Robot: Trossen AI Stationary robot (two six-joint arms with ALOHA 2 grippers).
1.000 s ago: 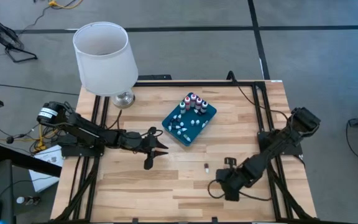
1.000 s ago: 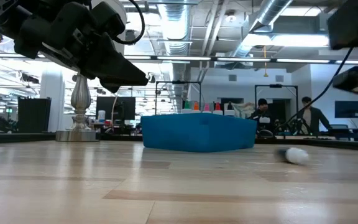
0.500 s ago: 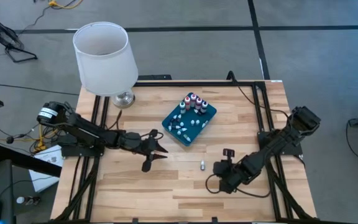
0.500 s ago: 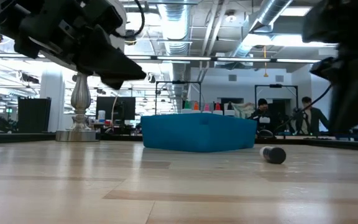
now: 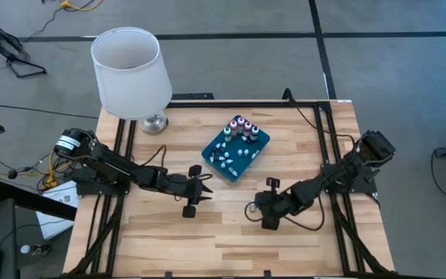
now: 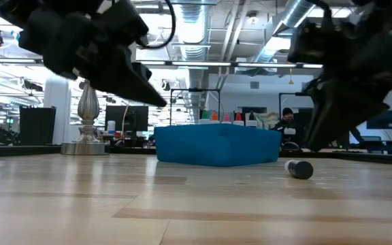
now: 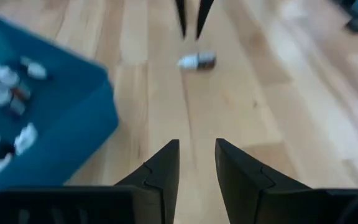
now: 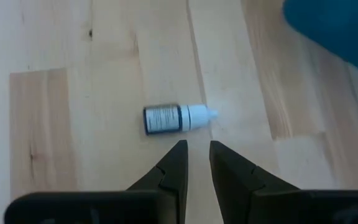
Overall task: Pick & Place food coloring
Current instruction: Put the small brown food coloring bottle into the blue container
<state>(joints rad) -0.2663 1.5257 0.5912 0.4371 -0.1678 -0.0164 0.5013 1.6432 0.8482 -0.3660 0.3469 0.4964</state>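
One loose food coloring bottle (image 8: 176, 118), dark with a white cap, lies on its side on the wood, seen also in the high view (image 5: 249, 208) and the low view (image 6: 299, 169). Several more tiny bottles stand or lie in the teal tray (image 5: 236, 151). My right gripper (image 8: 197, 158) hovers just short of the loose bottle, slightly open, touching nothing. It shows in the high view (image 5: 259, 208) too. My left gripper (image 5: 204, 190) hangs above the table beside the tray's near-left corner, slightly open and empty (image 7: 196, 158).
A lamp with a white shade (image 5: 130, 71) stands on its metal base (image 6: 90, 136) at the table's far left. The tray (image 6: 218, 145) sits mid-table toward the far edge. Bare wood lies along the near side. People show in the room behind (image 6: 288, 122).
My right gripper has moved toward the table's left and slightly far, closing in on the loose bottle. That bottle rolled a little leftward early on, then lay still. My left gripper has shifted a bit toward the near edge.
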